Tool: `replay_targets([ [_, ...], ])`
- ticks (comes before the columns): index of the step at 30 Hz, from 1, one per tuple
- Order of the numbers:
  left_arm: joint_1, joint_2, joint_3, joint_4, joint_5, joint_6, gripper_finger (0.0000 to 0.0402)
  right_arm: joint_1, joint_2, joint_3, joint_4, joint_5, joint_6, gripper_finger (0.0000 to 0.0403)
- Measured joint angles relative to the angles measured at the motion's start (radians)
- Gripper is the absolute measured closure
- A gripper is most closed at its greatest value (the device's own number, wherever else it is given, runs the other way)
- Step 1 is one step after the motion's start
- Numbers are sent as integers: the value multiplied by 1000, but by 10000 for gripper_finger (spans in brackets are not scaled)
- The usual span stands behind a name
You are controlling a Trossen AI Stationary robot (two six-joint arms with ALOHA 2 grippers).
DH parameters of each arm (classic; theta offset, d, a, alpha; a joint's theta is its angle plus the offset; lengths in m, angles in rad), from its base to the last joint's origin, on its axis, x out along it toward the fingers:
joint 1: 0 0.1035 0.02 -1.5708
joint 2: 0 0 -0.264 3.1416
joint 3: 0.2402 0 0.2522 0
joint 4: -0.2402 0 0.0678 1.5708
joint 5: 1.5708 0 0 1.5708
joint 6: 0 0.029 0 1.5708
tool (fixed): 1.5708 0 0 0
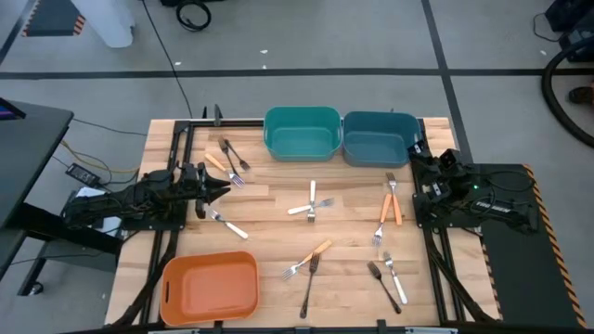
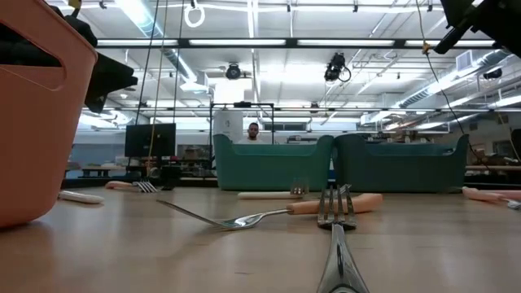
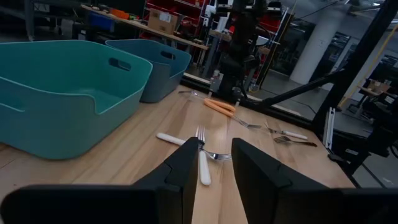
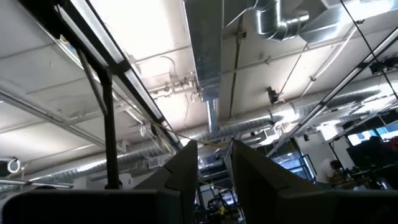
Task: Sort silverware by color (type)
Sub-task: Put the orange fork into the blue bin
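Slim forks lie flat and scattered on the wooden table (image 1: 278,227). Two white-handled forks (image 1: 311,204) lie crossed in the middle and show ahead of my left fingers (image 3: 200,155). A pair of orange-handled forks (image 1: 393,199) lies toward the right. One white-handled fork (image 1: 225,224) lies just near of my left gripper (image 1: 223,190), which is open, points toward the table's right and touches nothing. More forks lie near the far left (image 1: 229,158) and along the near edge (image 1: 309,283). My right gripper (image 4: 211,163) is open and points up at the ceiling, with its arm folded at the table's right edge.
A teal bin (image 1: 302,133) and a blue bin (image 1: 379,137) stand side by side at the far edge. An orange bin (image 1: 211,288) stands at the near left. A person (image 2: 254,130) shows in the room beyond the table. Bare wood lies between the scattered forks.
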Motion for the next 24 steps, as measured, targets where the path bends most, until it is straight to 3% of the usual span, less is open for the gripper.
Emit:
replay_targets([
  [3, 0, 0, 0, 0, 0, 0, 294, 0, 0, 0, 0, 16, 44, 297],
  [9, 0, 0, 0, 0, 0, 0, 294, 1, 0, 0, 1, -18, 284, 297],
  [24, 0, 0, 0, 0, 0, 0, 294, 1, 0, 0, 2, -24, 298, 297],
])
